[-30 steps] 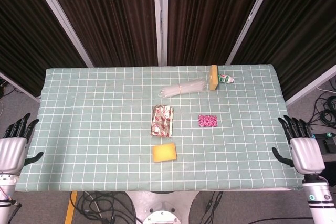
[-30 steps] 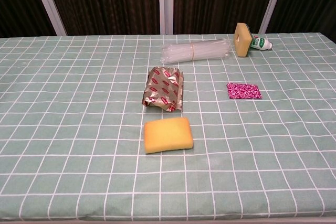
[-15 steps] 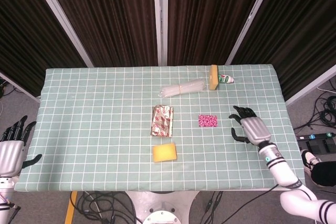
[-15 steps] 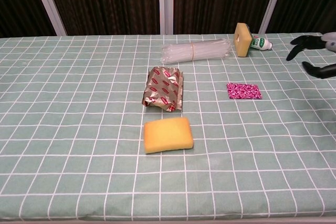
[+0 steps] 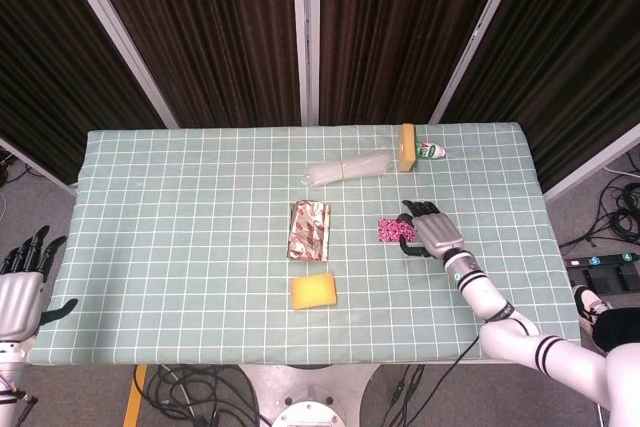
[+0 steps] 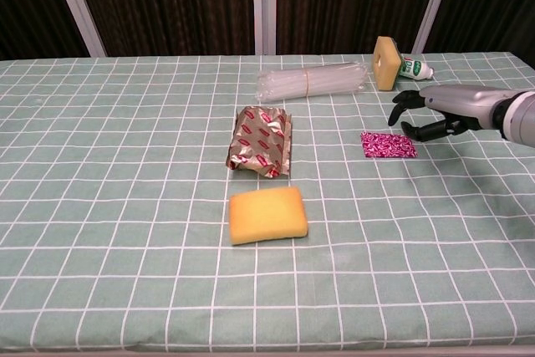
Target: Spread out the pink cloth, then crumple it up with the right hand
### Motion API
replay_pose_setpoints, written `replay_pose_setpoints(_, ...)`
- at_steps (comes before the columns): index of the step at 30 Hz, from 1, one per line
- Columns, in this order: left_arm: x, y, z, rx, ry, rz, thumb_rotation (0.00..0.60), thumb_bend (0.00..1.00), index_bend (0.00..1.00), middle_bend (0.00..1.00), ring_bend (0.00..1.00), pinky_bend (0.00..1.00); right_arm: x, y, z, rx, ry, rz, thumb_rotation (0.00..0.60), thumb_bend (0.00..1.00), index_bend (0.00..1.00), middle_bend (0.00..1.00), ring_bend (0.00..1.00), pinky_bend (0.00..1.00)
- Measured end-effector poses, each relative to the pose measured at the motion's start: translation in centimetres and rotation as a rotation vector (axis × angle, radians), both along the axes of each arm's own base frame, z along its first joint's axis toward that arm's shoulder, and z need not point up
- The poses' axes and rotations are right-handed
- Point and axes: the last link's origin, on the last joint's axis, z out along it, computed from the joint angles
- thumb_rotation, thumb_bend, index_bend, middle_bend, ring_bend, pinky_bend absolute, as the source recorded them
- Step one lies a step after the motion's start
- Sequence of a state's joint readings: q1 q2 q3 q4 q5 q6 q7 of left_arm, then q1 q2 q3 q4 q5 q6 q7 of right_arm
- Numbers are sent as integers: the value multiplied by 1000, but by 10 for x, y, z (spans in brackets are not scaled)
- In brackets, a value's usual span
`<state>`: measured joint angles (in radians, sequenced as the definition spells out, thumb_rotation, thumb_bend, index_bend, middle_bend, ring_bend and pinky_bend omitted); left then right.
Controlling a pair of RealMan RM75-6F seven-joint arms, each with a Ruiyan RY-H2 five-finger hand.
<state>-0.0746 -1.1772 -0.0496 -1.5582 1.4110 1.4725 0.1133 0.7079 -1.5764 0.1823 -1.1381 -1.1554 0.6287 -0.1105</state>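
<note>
1. The pink cloth (image 5: 396, 231) lies folded into a small flat rectangle on the table (image 5: 180, 207), right of centre. Nothing rests on it. In the chest view it reads as one compact patterned patch with straight edges, so I judge it not yet spread.

2. My right hand (image 5: 428, 231) is over the table just beside the cloth's right edge, fingers apart and loosely curved, holding nothing. In the chest view the fingertips (image 6: 406, 129) hang at the cloth's far right corner; I cannot tell whether they touch the fabric or sit just above it.

3. My left hand (image 5: 20, 289) is off the near-left corner of the table, fingers spread, holding nothing. It shows in the head view only.

4. Other items: a foil snack packet (image 5: 309, 230) to the left of the cloth, a yellow sponge (image 5: 314, 291) nearer than the packet, a bundle of clear tubes (image 5: 345, 168) further back, and a block-headed applicator bottle (image 5: 415, 149) at the far edge. All are well apart from the cloth.

5. Progress, as I judge it: neither step is done. The reach to the cloth looks about complete. Left to do: unfold and flatten it, then bunch it up in the right hand.

6. Concern: the cloth is small and flat to the table, so catching an edge may be fiddly.
</note>
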Motion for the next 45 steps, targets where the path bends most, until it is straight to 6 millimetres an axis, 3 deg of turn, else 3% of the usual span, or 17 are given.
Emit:
replay_pose_setpoints(8,0,2,0,-5,1,2,600,64,174,99,105,168,-1,-7,-19,27,25,-5,187,536,240,0,0,0)
replay_pose_setpoints(18,0,3,0,-8,2,7,600,62,175,99,105,168,-6,-4,-27,50,57,14,188,538,240,0,0,0)
replay_pose_setpoints(40,-1,8,-5,-21,-4,1,600,63,174,99,104,168,-14,62,-6,126,94,102,193,535,240,0,0,0)
replay_pose_setpoints(45,-1,7,-4,-18,-7,-1,600,63,175,99,105,168,-9,67,4,101,91,121,184,535,240,0,0,0)
